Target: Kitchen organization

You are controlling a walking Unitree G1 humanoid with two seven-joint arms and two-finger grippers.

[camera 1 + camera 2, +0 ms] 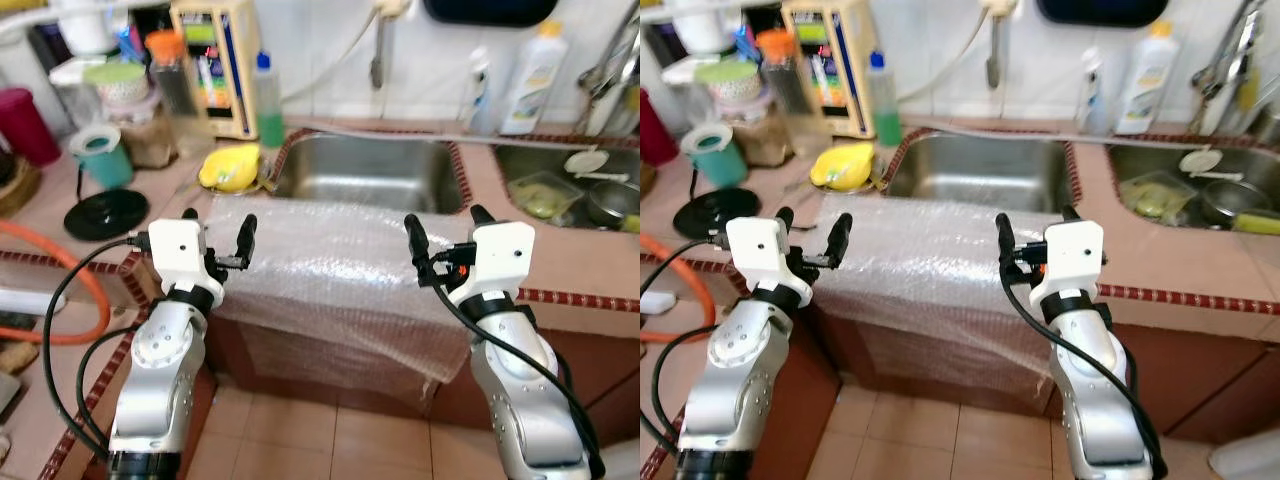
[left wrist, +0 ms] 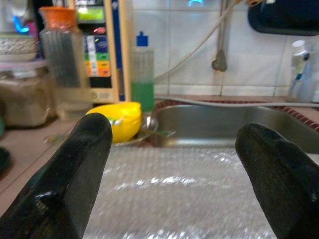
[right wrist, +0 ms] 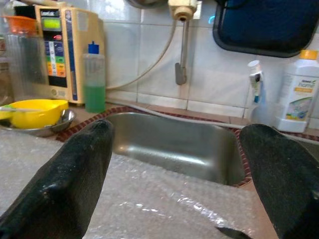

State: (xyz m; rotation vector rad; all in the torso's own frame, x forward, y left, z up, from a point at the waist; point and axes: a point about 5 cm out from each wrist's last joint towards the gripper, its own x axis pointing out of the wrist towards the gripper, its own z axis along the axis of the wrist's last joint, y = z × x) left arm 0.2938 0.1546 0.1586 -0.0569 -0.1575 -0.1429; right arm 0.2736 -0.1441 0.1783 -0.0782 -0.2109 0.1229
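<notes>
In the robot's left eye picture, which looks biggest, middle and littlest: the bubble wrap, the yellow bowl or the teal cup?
1. Bubble wrap, by far the largest, draped over the counter edge.
2. and 3. Yellow bowl and teal cup look about alike, so I won't rank them.

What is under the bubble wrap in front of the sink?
The bubble wrap lies over the counter's front edge before the sink and hangs down over the cabinet front. Tiled edge and cabinet show faintly through it; nothing else can be made out beneath.

Bright even light, glare on bubble wrap (image 1: 340, 265), soft wrist views
</notes>
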